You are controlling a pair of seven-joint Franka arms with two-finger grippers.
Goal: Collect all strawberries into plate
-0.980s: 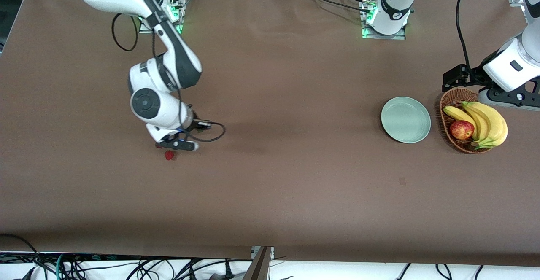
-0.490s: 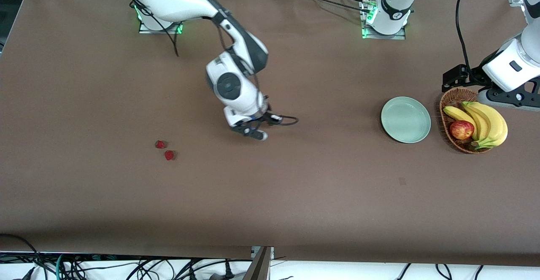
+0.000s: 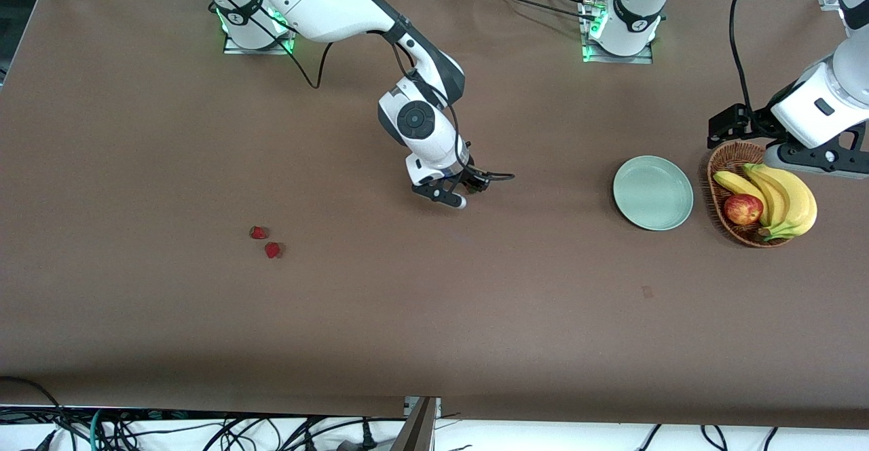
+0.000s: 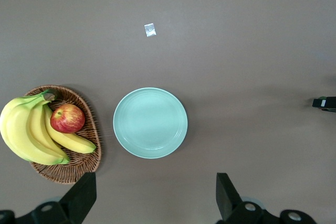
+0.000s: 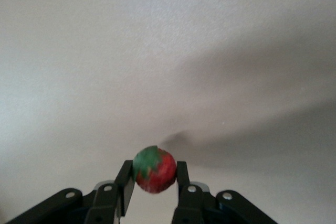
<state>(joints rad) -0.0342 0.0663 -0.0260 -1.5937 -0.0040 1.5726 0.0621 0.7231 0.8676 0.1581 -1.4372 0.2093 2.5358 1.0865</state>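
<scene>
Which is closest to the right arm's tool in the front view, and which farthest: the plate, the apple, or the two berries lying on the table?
From the right tool, shut on a strawberry:
1. Plate, toward the left arm's end.
2. The two strawberries on the table, toward the right arm's end; only slightly farther.
3. Apple, in the basket beside the plate.
</scene>
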